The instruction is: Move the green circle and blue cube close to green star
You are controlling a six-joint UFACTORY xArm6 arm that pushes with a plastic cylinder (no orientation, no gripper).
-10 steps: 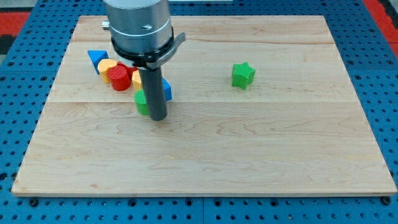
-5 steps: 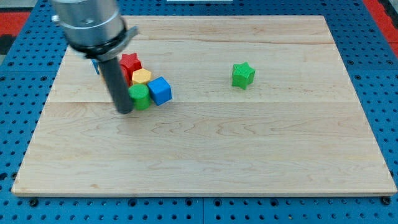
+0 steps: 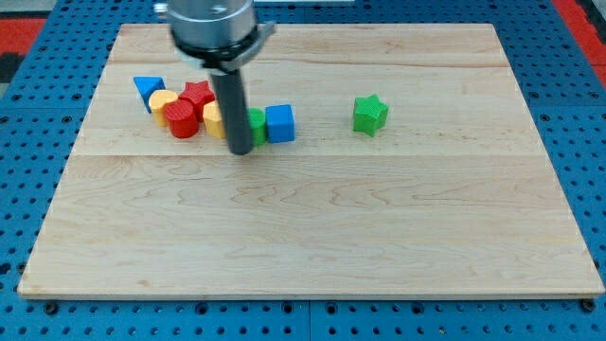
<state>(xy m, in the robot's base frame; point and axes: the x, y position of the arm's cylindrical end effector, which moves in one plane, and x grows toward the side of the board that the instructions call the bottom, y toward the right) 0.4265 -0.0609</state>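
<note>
You see a pale wooden board [image 3: 312,237] on blue pegboard [image 3: 28,189]. Upper left: blue triangle [image 3: 146,88], two yellow blocks [image 3: 160,101], red cylinder [image 3: 181,119], red star [image 3: 198,94]. Centre top: green circle [image 3: 257,125] touching blue cube [image 3: 279,123]; green star [image 3: 369,115] right of them, apart.

eight blocks [image 3: 279,123], one rod tip [image 3: 241,151]

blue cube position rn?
The blue cube sits left of centre in the camera view's upper half, against the green circle on its left, with my tip just beyond; the green star stands apart to its right.
</note>
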